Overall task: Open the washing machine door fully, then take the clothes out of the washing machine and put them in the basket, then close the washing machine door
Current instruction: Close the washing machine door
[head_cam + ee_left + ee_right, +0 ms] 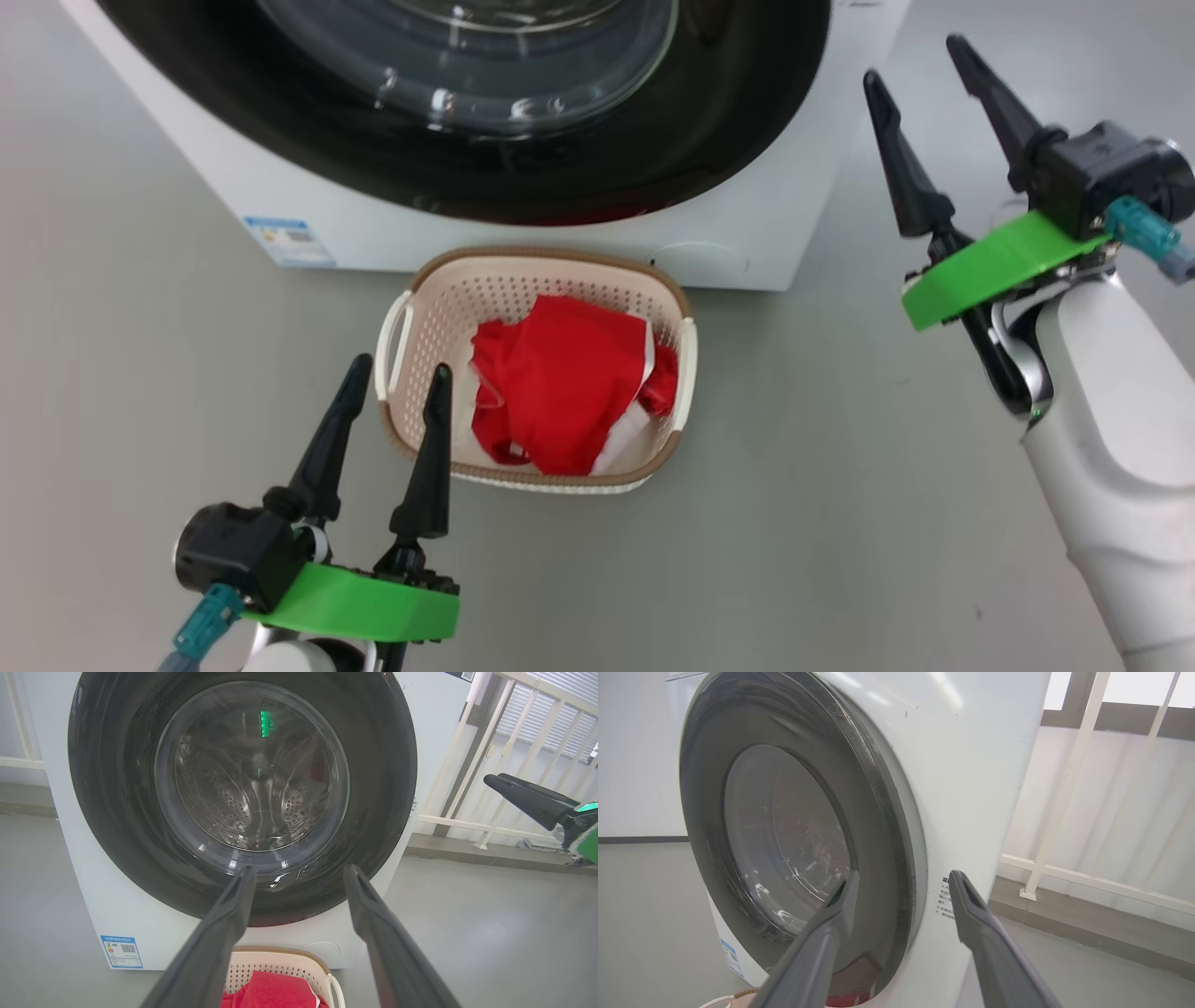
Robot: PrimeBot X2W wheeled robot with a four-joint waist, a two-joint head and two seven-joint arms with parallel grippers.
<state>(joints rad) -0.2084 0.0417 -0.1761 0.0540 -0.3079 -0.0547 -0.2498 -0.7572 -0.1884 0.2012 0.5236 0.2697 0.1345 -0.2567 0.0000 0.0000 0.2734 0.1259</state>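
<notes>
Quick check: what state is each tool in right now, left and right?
Left tool: open, holding nothing.
Right tool: open, holding nothing.

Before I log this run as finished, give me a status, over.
Left hand open, empty; right hand open, empty. Clothes in basket. Washing machine door looks shut. Nothing blocking.

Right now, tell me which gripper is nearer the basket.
Left. The left gripper sits by the near-left rim of the basket; the right gripper is raised far off to the right, beside the washing machine.
</notes>
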